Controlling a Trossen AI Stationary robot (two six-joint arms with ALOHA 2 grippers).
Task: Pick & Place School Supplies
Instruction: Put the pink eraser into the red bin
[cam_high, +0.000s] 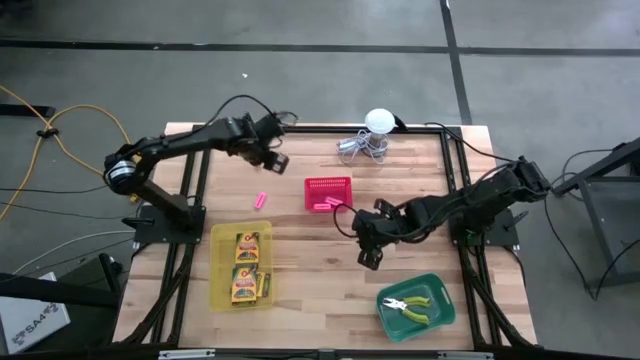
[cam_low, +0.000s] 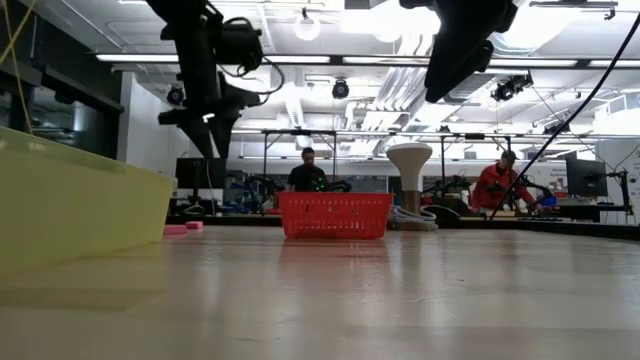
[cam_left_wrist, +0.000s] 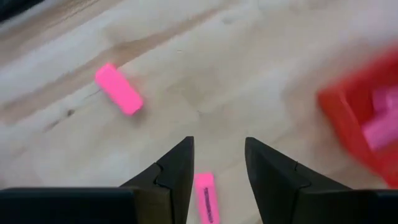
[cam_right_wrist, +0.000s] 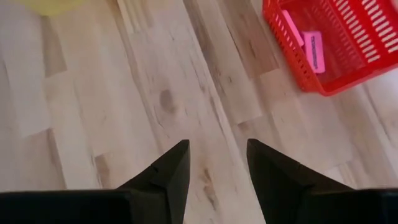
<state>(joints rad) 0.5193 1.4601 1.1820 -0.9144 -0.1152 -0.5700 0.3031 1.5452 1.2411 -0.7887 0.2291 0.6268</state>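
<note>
Two pink erasers lie flat on the table: one (cam_left_wrist: 118, 89) ahead of my left gripper, the other (cam_left_wrist: 205, 198) seen between its fingers, on the wood below. In the high view I make out only one eraser (cam_high: 262, 200) outside the basket. My left gripper (cam_high: 274, 157) (cam_left_wrist: 217, 155) hangs open above the table's far left part, touching nothing. My right gripper (cam_high: 368, 250) (cam_right_wrist: 217, 158) is open over bare wood near the middle, beside the red basket (cam_high: 328, 193) (cam_right_wrist: 348, 68), which holds pink erasers (cam_right_wrist: 314, 50). Crayon boxes (cam_high: 245, 266) lie in the yellow tray (cam_high: 220, 290). Pliers (cam_high: 412, 305) lie in the green tray (cam_high: 445, 310).
A white ball with coiled wire (cam_high: 372, 135) stands at the far edge, behind the red basket. Dark frame rails run along the table's left and right sides. Bare wood lies between the trays. People sit in the room beyond the table (cam_low: 306, 172).
</note>
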